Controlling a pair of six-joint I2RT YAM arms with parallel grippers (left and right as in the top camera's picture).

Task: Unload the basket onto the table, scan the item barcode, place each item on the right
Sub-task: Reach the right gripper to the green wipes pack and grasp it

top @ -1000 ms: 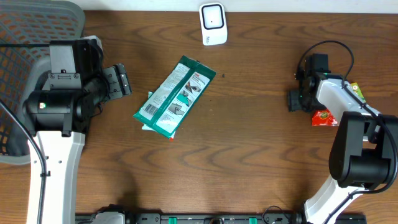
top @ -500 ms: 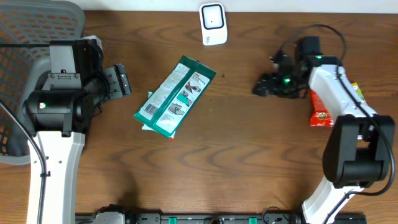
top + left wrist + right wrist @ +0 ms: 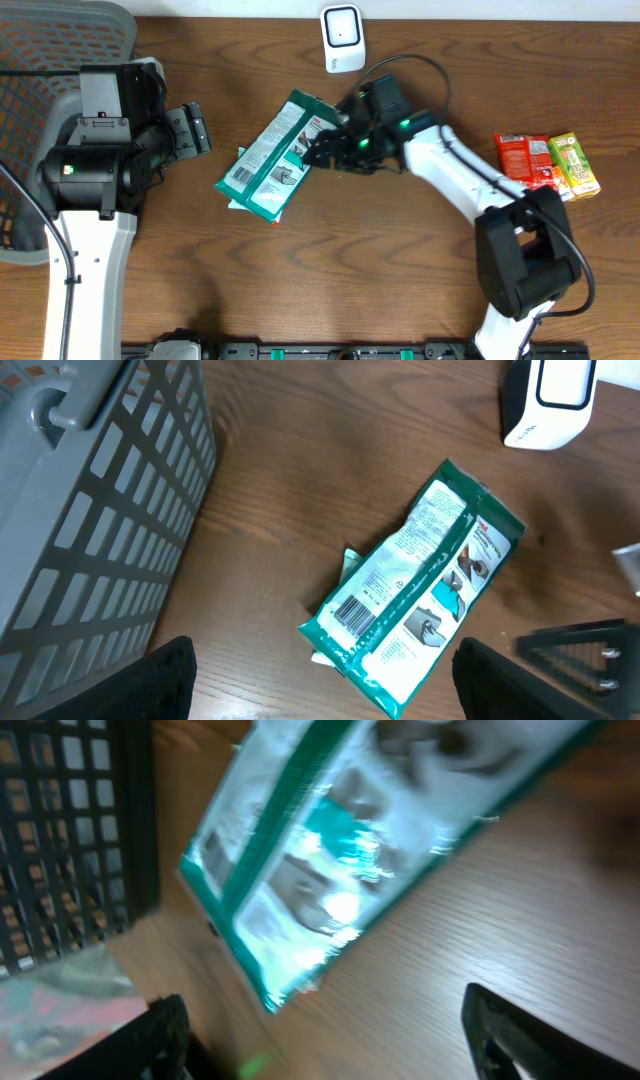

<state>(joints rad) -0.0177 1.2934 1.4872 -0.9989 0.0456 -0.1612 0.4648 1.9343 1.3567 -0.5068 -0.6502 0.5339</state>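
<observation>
My right gripper [image 3: 318, 150]: fingers spread wide with nothing between them, held low at the packet's nearer edge. I cannot tell whether a tip touches it.
Packet [image 3: 282, 152]: the item to scan, lying flat and slantwise on the table [image 3: 400, 260] straight ahead of my right fingertips. A paler sheet seems to peek out from under its far end.
Why here: I judge I am lined up to pinch an edge, since the packet lies too flat to take from above.
Barcode [image 3: 352, 610]: face up, at the packet end farthest from my right gripper and nearest my left.
Scanner [image 3: 342, 38]: a white rounded block with a pale, dark-rimmed window, standing off to one side of my right gripper, apart from the packet. The barcode would need turning toward it.
My left gripper [image 3: 192, 130]: fingers apart and empty, parked short of the packet, beside the basket [image 3: 40, 60].
Materials: the packet is glossy green-and-white film, crinkled and catching glare, probably slippery. The table is brown wood grain. The basket is a grey plastic grid.
</observation>
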